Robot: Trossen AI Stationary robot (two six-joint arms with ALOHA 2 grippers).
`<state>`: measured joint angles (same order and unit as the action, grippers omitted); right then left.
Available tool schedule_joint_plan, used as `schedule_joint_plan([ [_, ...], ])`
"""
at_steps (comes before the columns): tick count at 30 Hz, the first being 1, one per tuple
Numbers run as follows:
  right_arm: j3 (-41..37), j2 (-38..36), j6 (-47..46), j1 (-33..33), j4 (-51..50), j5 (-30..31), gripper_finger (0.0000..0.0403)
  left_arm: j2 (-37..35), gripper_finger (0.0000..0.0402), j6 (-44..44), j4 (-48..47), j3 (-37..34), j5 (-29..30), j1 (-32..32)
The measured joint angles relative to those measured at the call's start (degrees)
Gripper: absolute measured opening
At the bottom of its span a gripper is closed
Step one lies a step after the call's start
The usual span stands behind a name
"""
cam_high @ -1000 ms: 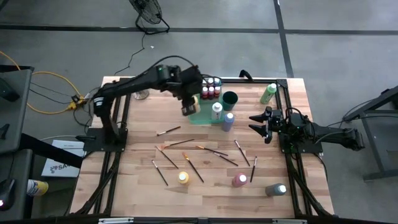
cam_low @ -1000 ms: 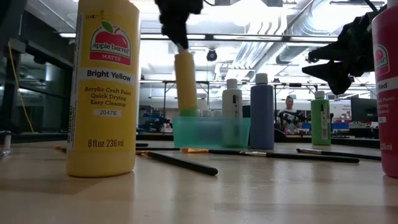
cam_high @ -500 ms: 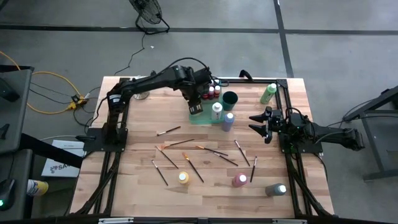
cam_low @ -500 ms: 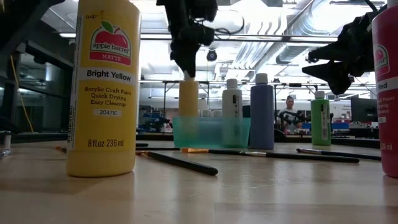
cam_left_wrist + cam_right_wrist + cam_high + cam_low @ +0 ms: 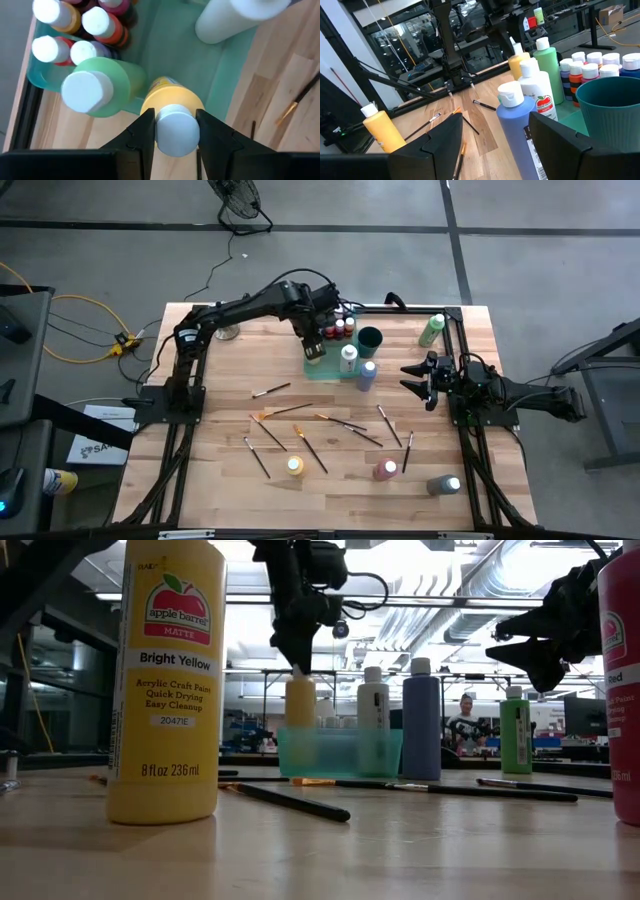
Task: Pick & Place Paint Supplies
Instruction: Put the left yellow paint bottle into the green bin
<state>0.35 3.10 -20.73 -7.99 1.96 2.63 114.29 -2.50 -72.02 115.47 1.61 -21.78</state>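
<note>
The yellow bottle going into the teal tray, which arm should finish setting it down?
The left. Its claw already grips the yellow bottle by its white cap, low over the teal tray. The right claw waits open at the table's right edge.

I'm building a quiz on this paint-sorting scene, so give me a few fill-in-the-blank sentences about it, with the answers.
1. The left gripper is shut on the white cap of a ____ bottle.
2. That bottle stands in the teal ____.
3. The right gripper waits with its fingers ____.
4. The bottle marked Bright Yellow stands ____ on the table.

Missing words: yellow; tray; open; upright
</note>
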Motion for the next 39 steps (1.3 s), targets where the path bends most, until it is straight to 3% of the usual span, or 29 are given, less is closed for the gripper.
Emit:
schedule_joint_plan([
  [35,0.0,0.0,0.0,0.0,0.0,0.0,0.0223,1.7,0.0115,0.2,2.8,0.0,0.0,-2.2],
  [39,0.0,0.0,0.0,0.0,0.0,0.0,0.0223,1.7,0.0148,-0.3,3.1,0.0,0.3,-2.2],
])
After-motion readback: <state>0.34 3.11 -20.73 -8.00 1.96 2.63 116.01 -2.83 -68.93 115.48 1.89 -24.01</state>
